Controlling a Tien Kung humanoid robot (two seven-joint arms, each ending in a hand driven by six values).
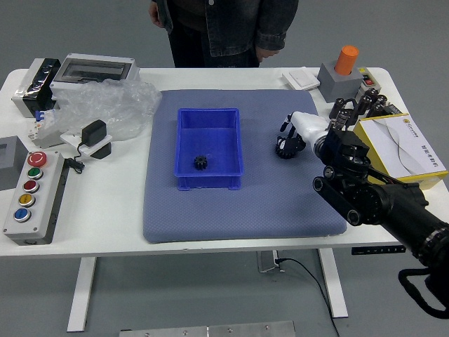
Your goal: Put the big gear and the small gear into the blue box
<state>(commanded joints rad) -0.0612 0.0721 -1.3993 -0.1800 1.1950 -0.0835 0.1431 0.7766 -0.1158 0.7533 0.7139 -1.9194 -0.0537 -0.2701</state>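
1. at the left of the white tabletop (91,225), a control box (31,200) carries a column of buttons, from the far end red, green, dark red, yellow and blue; a gray block (10,163) lies beside its far end.
2. beyond them are a black-and-white box (35,88), a device with a gray panel (95,69) and, in front of that device, crumpled clear plastic (119,105); a black-and-white part (94,135) with a cable lies nearer.
3. the blue box (208,173) sits open on the gray-blue mat (175,225), toward the mat's left side.
4. the small gear (200,162), black, is inside the blue box, on its floor toward the near wall.
5. a person (217,31) in a dark jacket stands at the far side, both hands lowered, one (156,14) on each side of the body.
6. the big gear (289,147), dark, is at the mat's right part, outside the blue box and well apart from it.
7. the right robot hand (310,130) reaches in from the right, right at the big gear; i cannot tell whether it grips it.
8. farther right are a white item (300,78), a gray block with an orange cylinder (346,61) and a yellow box (393,154) with a white top.
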